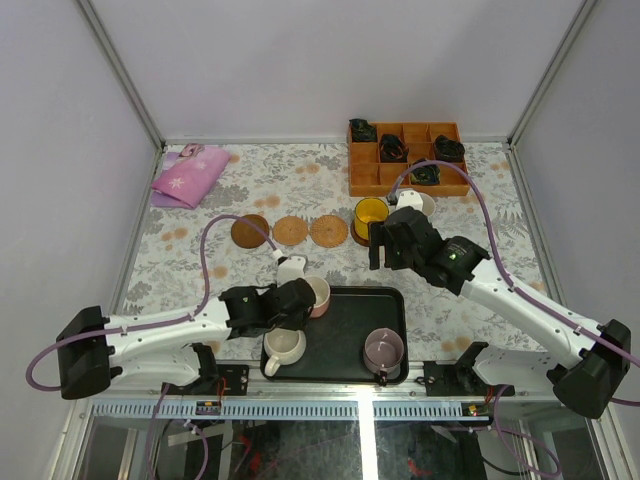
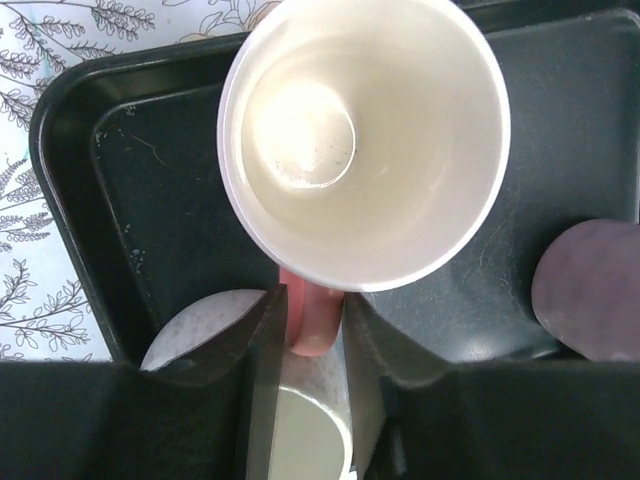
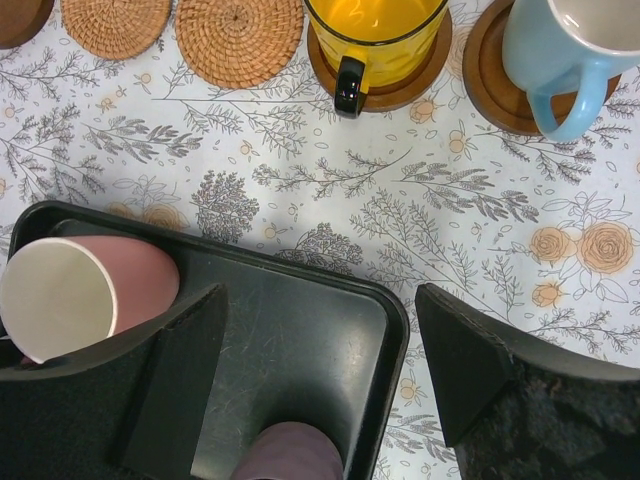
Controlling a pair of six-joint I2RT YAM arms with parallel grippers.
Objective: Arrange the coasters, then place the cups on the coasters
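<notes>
Pale panels wall in my desk (image 1: pixel 160 270), which is covered by a floral cloth. The black tray (image 1: pixel 350 330) sits in the top view's lower middle. The pink cup (image 1: pixel 318 295) stands at its upper left corner, my left fingers (image 2: pixel 258 380) pinched on its handle from both sides. The cream-white cup (image 1: pixel 285 347) and mauve cup (image 1: pixel 384 349) sit along the tray's lower edge. My right fingers (image 3: pixel 470 360) hang spread wide over the tray's upper right corner, holding nothing. Mid-frame, three bare coasters (image 1: pixel 290 231) line up. To their right, the yellow cup (image 1: pixel 370 213) and light blue cup (image 3: pixel 575 50) each stand on one.
</notes>
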